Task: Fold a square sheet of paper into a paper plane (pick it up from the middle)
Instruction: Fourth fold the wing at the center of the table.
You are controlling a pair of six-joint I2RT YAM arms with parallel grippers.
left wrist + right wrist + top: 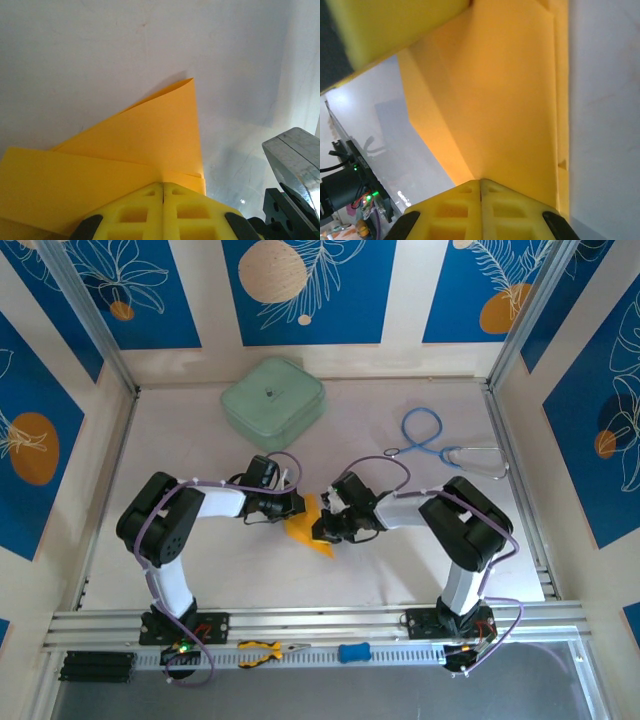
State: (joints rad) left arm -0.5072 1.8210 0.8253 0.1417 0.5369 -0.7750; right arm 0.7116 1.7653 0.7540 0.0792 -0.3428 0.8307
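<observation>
The orange-yellow sheet of paper (303, 531) is folded into overlapping layers and held on the white table between both grippers. In the left wrist view the paper (150, 135) rises to a pointed corner, and my left gripper (163, 185) is shut on its lower edge, yellow fingers pressed together. In the right wrist view the paper (510, 100) shows a long crease along its right side, and my right gripper (480, 181) is shut on its near edge. From above, the left gripper (290, 508) and the right gripper (326, 526) meet at the paper from opposite sides.
A mint-green rounded case (272, 400) sits at the back of the table. A blue-looped tool with a grey loop (440, 445) lies at the back right. Yellow-handled pliers (262, 650) and a small blue item (353, 652) rest on the front rail.
</observation>
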